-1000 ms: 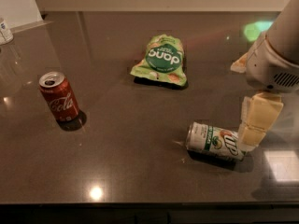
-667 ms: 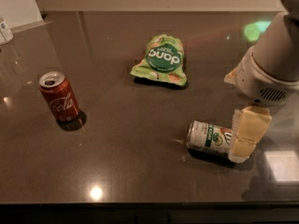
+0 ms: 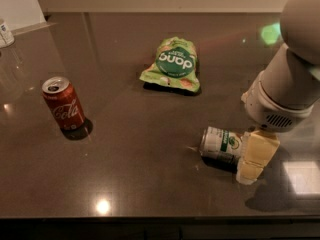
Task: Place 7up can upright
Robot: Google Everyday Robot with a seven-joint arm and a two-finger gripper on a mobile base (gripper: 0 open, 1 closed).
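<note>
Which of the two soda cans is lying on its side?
The silvery-white 7up can with green bands, right beside the cream gripper; the red Coca-Cola can stands upright, away from it.

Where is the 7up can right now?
The 7up can lies on its side at the front right of the table, nearer the camera than the green bag. The gripper is at its right end.

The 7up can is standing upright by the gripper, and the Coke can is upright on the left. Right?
Not quite: the camera view shows the 7up can lying on its side, the gripper at its right end. The Coke can is upright on the left.
</note>
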